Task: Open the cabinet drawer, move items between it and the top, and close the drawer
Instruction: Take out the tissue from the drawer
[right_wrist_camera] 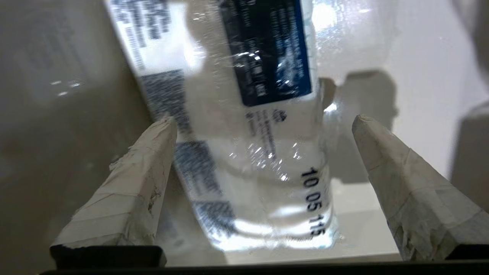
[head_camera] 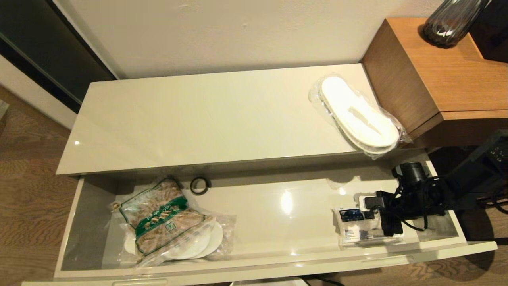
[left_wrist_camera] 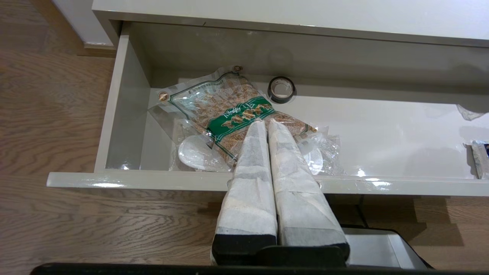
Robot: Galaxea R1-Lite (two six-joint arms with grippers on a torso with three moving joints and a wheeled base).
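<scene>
Packet (head_camera: 353,230) first: the flat white one with the dark blue label lies on the floor of the open cabinet drawer (head_camera: 254,264), at its right end, close behind the front panel. The right tool (right_wrist_camera: 263,126) stands over it with both taped fingers (right_wrist_camera: 141,183) spread wide, one to either side — nothing is gripped. My reading is that the packet sits freed in the drawer, or is about to be taken; the frames do not settle which. Either way, the sound move is a straight lift clear of the wrap before any sideways travel, since the slick film could catch a fingertip and drag the packet against the drawer wall.

Further left in the drawer lie a green-labelled bag (head_camera: 160,216) over a wrapped pair of white slippers (head_camera: 198,242), and a small black ring (head_camera: 199,185) near the back. The left tool (left_wrist_camera: 267,126) hangs before the drawer front, closed and empty.

Beyond, on the cabinet top (head_camera: 206,115), a second wrapped slipper pair (head_camera: 357,115) rests at the right end, its near edge overhanging — worth a square grip.
</scene>
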